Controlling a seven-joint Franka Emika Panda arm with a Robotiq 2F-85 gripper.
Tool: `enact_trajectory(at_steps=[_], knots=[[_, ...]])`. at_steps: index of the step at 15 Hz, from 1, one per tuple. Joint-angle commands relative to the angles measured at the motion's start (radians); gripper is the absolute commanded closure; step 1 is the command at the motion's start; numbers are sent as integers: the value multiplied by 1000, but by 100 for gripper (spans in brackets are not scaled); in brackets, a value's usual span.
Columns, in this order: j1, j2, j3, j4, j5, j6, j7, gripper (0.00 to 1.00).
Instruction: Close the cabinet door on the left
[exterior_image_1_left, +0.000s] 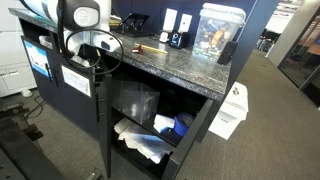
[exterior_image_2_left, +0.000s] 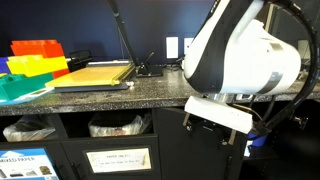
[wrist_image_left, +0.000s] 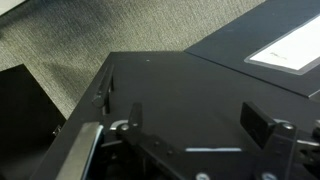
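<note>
Dark navy cabinet door (wrist_image_left: 170, 95) fills wrist view, small bar handle (wrist_image_left: 100, 94) near its left edge, grey carpet (wrist_image_left: 50, 45) beyond. Gripper (wrist_image_left: 190, 150) close above panel, possibly touching. Jaws too dark and cropped; cannot tell whether wide or narrow. In exterior view, speckled stone bench (exterior_image_1_left: 165, 62) tops open cupboard with pale clutter (exterior_image_1_left: 140, 140) on shelves. Door juts out at cupboard's left side, below white arm (exterior_image_1_left: 80, 20).

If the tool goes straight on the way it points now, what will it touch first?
Probably the flat face of the cabinet door, beside its small bar handle; the panel lies directly ahead of the tool in the wrist view. The distance is unclear.
</note>
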Motion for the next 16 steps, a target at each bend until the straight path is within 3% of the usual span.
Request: enact_trajectory(at_steps=[1,5,9,13,16], knots=[[63,34,-52,45,4,64,33,0],[163,46,-144,17,-21,251,66,0],[303,115,-295,20,-7,423,83,0],[431,227,-456,70,83,587,58,0],[518,302,-540,83,185,664,22,0]])
